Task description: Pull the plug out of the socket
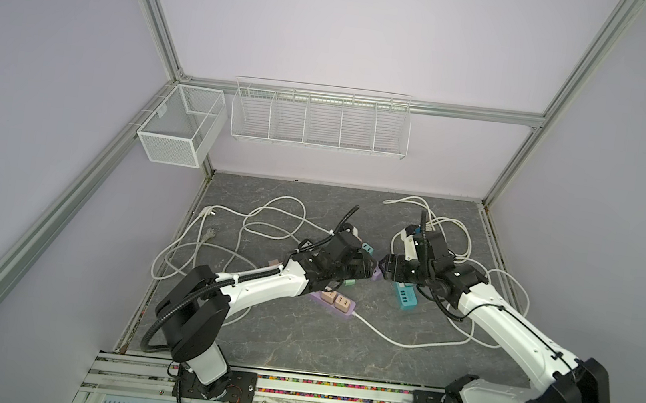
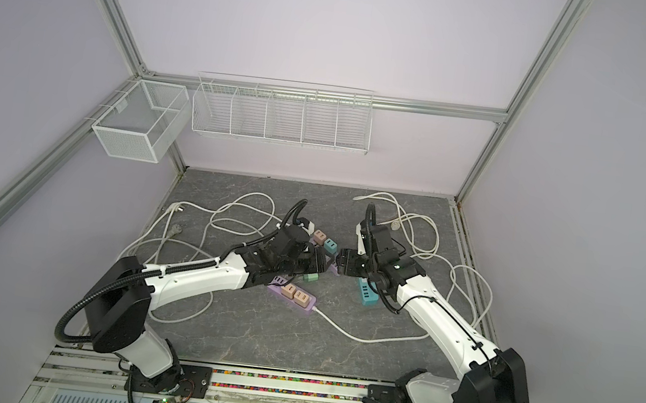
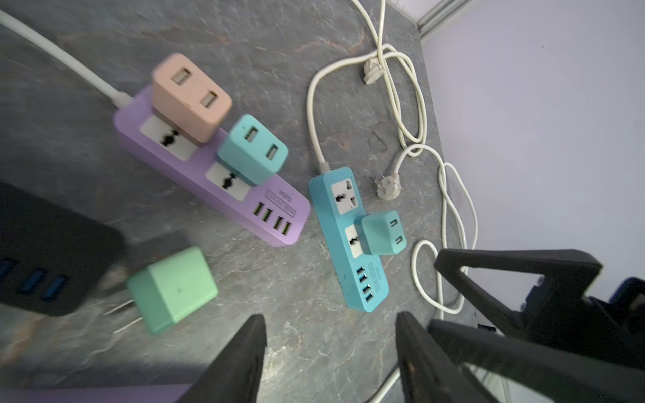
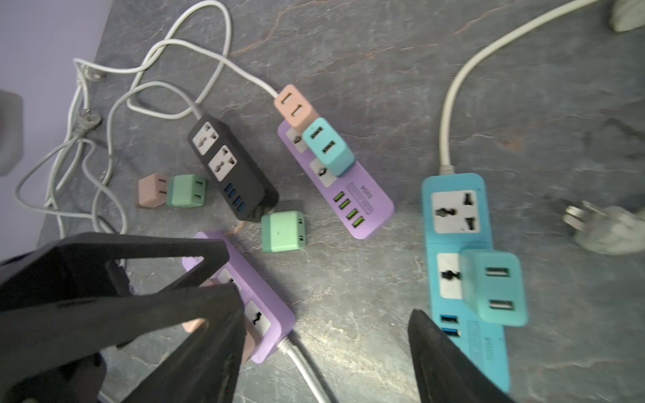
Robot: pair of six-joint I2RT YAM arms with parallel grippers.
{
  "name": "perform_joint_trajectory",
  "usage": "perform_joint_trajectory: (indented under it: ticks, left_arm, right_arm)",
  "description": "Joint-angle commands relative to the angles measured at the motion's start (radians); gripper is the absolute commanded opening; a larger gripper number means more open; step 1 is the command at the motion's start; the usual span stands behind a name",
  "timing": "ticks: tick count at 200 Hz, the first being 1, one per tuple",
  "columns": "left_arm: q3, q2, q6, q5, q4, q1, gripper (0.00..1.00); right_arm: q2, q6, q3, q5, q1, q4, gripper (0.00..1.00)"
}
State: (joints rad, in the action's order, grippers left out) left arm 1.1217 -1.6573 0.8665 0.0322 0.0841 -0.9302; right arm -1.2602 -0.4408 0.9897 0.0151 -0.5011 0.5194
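Note:
A green plug (image 3: pixel 172 289) lies loose on the slate table with its prongs bare, beside a black socket strip (image 4: pixel 230 167). A purple strip (image 3: pixel 213 167) carries a pink plug (image 3: pixel 190 96) and a teal plug (image 3: pixel 253 148). A blue strip (image 4: pixel 457 244) holds another teal plug (image 4: pixel 492 286). My left gripper (image 3: pixel 330 317) is open over bare table, nothing between its fingers. My right gripper (image 4: pixel 326 307) is open too, above the gap between a nearer purple strip (image 4: pixel 265 296) and the blue one. In both top views the two grippers (image 1: pixel 370 270) (image 1: pixel 384 268) almost meet tip to tip.
White cords (image 1: pixel 268 221) loop over the back and sides of the table (image 1: pixel 295 341). Two loose plugs, pink (image 4: pixel 150 190) and green (image 4: pixel 185 191), lie by the black strip. Loose cord plugs (image 3: pixel 387 188) rest near the right wall. Wire baskets (image 1: pixel 319 118) hang on the back frame.

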Motion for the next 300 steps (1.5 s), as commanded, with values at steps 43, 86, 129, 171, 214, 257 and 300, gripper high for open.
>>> perform_joint_trajectory:
  ticks: [43,86,129,171,214,257,300]
  left_arm:
    - [0.129,-0.191,0.139,0.054,-0.035,-0.033,0.61]
    - [0.233,-0.313,0.155,0.08,-0.015,-0.047,0.59]
    - [0.313,-0.408,0.161,0.075,0.024,-0.053,0.55]
    - [0.355,-0.461,0.163,0.062,0.039,-0.055,0.47]
    - [0.394,-0.514,0.167,0.069,0.036,-0.057,0.41]
    - [0.426,-0.551,0.166,0.07,0.043,-0.061,0.38]
    - [0.387,-0.556,0.174,0.087,0.023,-0.062,0.36]
  right_arm:
    - [0.058,-0.007,-0.025,0.15,0.101,0.188,0.82]
    - [-0.028,0.014,-0.02,0.134,0.117,0.154,0.82]
    - [-0.102,0.023,-0.021,0.141,0.124,0.084,0.77]
    - [-0.175,0.033,-0.011,0.162,0.129,0.062,0.72]
    - [-0.202,0.039,-0.016,0.171,0.132,0.021,0.69]
    - [-0.241,0.048,-0.006,0.175,0.135,0.008,0.66]
    - [-0.283,0.066,0.007,0.156,0.136,-0.002,0.64]
